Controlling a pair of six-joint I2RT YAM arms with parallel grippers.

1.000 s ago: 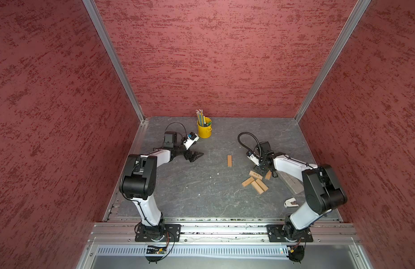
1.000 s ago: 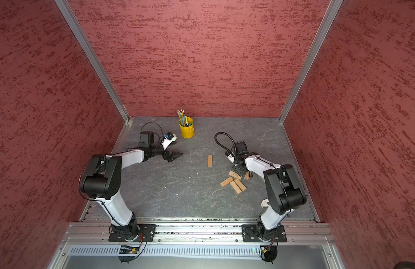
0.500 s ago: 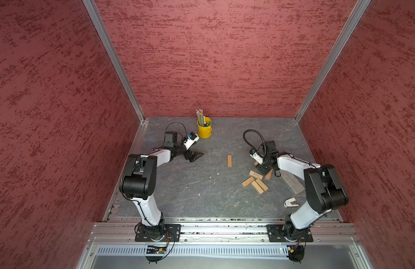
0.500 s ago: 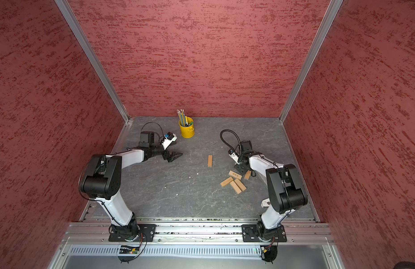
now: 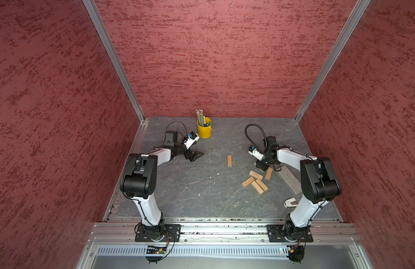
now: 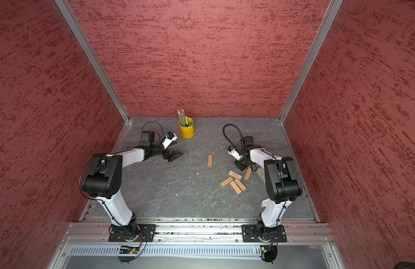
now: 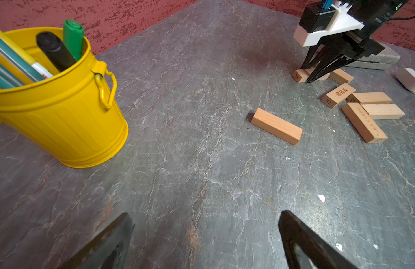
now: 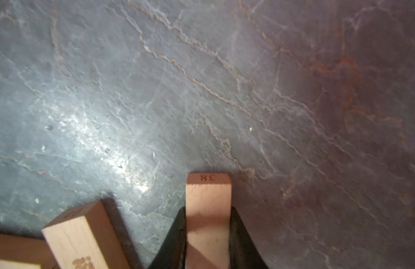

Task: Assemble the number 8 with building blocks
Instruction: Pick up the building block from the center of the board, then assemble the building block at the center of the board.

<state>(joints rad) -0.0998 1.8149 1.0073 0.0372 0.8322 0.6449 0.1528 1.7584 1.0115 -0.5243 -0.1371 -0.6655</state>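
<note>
- Tan wooden building blocks, seven by count in the left wrist view, all down low on the slate-grey counter.
- No number 8 to speak of so far: no loop, no corner, no two pieces squared end to side.
- One lone block lying flat near mid-counter, well apart from the others; possibly meant as a first segment, but only a guess.
- Five more loose in a jumbled cluster on the right arm's side, some touching, at mixed angles, close to a grey slab.
- Seventh piece, the block marked 38, pinched across its width by the right jaws, closed snug against both long sides; at the cluster's far edge, very low, resting or just lifted, cannot tell.
- Left jaws spread wide and holding nothing, low over bare counter near the yellow bucket of pens.
- Judged stage: the very start, with a second piece being collected.
- Left to do: carry the gripped piece toward the lone one and set it square, then fetch the remaining five; three crosswise, four lengthwise, ends meeting.
</note>
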